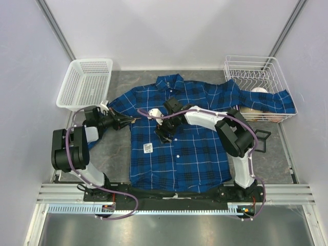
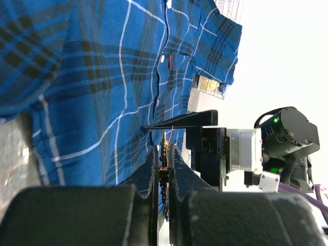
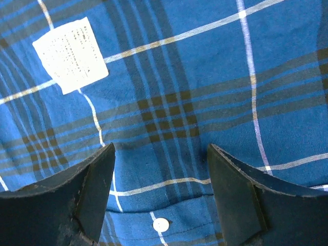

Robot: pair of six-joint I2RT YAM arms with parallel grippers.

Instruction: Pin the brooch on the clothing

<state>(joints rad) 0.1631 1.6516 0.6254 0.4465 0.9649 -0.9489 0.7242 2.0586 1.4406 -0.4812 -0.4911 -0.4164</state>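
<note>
Left fingers (image 2: pixel 148 177) closed on brooch (image 2: pixel 164 147), largely hidden between them, at shirt's (image 1: pixel 195 154) left edge. Right fingers (image 3: pixel 92 189) wide over shirt front.

Shirt (image 1: pixel 189 148), blue plaid, long-sleeved, collared: one.
Brooch (image 2: pixel 165 148), tiny, gold-yellow metal: one.
White square tag (image 1: pixel 148 148) on the cloth: one.
Baskets: two. One white perforated plastic basket (image 1: pixel 66 97), one white wire basket (image 1: pixel 251 58).
Black two-finger grippers: two, left gripper (image 1: pixel 134 121) and right gripper (image 3: pixel 161 148).
Round items (image 1: pixel 260 90) in the wire basket: at least two, exact count unclear.
</note>
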